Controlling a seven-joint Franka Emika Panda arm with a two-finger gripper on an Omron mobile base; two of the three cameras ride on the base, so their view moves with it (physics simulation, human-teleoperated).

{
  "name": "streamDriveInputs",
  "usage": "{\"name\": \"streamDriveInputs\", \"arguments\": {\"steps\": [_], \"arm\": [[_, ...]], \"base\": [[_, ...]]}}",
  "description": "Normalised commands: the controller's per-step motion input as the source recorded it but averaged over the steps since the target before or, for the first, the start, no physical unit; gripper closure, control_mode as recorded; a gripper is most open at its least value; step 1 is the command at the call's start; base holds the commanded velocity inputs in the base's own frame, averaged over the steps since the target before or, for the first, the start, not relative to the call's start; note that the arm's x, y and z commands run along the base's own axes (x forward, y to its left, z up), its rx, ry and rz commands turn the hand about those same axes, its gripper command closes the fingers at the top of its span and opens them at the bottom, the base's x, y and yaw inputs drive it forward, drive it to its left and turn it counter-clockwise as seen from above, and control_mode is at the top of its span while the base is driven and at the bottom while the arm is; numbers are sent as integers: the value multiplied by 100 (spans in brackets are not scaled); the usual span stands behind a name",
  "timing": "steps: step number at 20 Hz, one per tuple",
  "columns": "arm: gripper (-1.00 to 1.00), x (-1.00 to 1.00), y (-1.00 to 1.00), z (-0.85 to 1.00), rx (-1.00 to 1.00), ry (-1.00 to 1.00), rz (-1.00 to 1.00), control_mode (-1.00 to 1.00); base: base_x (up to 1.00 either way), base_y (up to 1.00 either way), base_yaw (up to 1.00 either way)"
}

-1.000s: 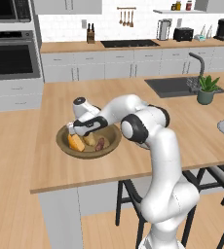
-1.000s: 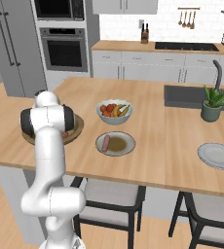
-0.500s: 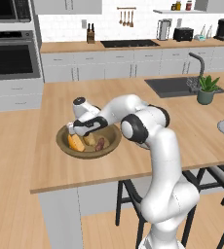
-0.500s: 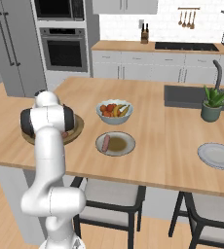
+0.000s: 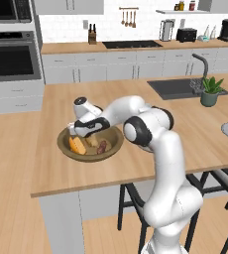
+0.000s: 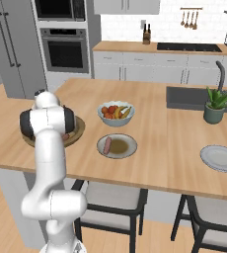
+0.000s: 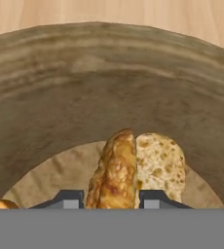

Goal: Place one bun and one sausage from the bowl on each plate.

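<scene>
Change: between the earlier pictures and now hardly any shift is seen; the gripper (image 5: 79, 133) is kept low inside the brown wooden bowl (image 5: 66, 149).
Claw: its fingertips (image 7: 67, 198) are set apart on either side of a bun (image 7: 136, 168); a grip is not yet made out.
Done: a sausage (image 6: 107, 145) is laid on the near plate (image 6: 130, 148).
Left: that plate lacks a bun; the far plate (image 6: 221, 158) is bare.
Bowl contents: two buns (image 5: 77, 145) and a sausage (image 5: 102, 147) are still held there.
</scene>
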Motion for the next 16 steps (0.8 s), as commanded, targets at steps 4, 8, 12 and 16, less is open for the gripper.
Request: {"name": "streamDriveInputs", "arguments": {"steps": [4, 8, 12, 16], "arm": [[100, -41, -17, 100, 0, 0, 0, -100], [100, -58, -91, 68, 2, 0, 3, -100], [100, -29, -100, 41, 4, 2, 2, -100], [100, -21, -100, 8, 4, 2, 0, -100]], "base": [[0, 0, 0], [0, 0, 0], [0, 0, 0], [0, 0, 0]]}}
